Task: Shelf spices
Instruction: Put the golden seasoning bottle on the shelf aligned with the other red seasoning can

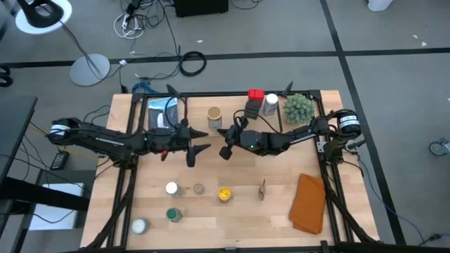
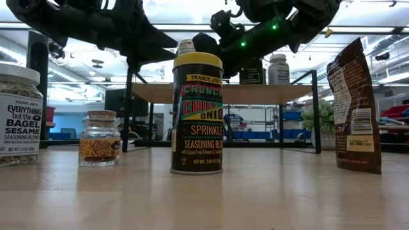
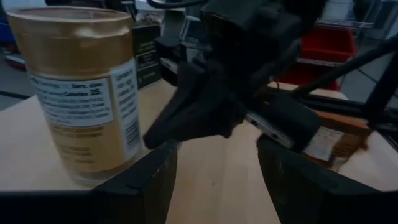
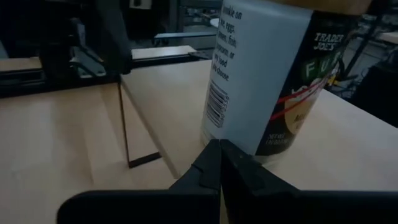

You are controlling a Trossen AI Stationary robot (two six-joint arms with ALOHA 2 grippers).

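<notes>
The shelf sits at the upper middle of the high view with a few jars on it. More spices, like the yellow-lidded jar, wait lower down. Your left gripper is apart; your right gripper is together. Reach down slowly, grab one jar straight.

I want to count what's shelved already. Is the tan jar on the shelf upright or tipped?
Upright: the tan jar shows its round lid from above on the shelf, and the left wrist view shows it standing.
</notes>
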